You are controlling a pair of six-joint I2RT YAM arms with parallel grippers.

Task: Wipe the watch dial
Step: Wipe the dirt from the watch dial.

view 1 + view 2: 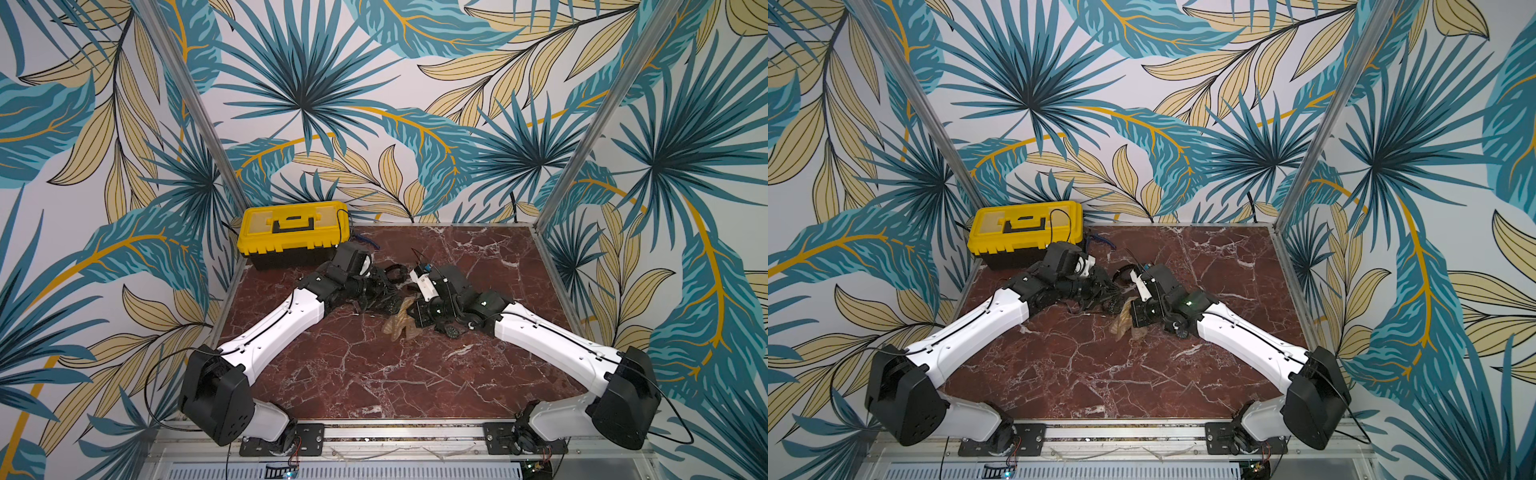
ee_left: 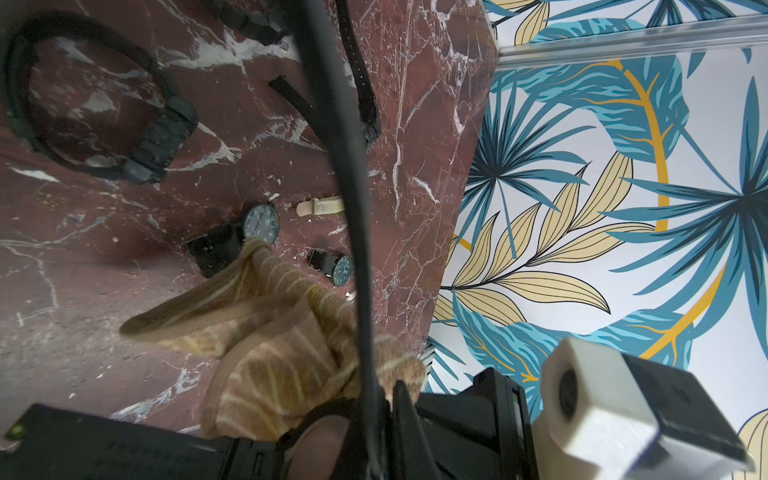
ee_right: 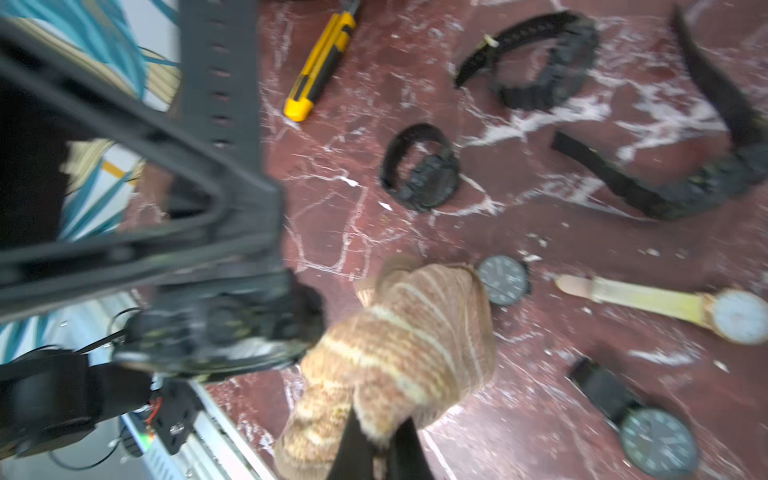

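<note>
Right gripper clamped tight on striped brown cloth, jaws nipped on the bunched end, rest of the cloth bulging out past the fingertips. Left gripper closed down on black watch, its strap with holes sticking up away from the jaws. Watch body blurred, cannot tell which way the dial faces. Grippers nearly tip to tip over the middle of marble table, cloth showing between them in both top views. In right wrist view the cloth edge meets the held watch body, but blur, contact not certain. On the table beyond right gripper's tips: small dark-dial watch head just beside the cloth, gold watch with cream strap farther out, dark-dial watch on black strap off to that one's side. Further ahead of the same gripper: chunky black watch buckled in a loop, another looped black watch, an open black watch, yellow utility knife. Yellow toolbox behind left gripper's wrist, at the table's back corner
</note>
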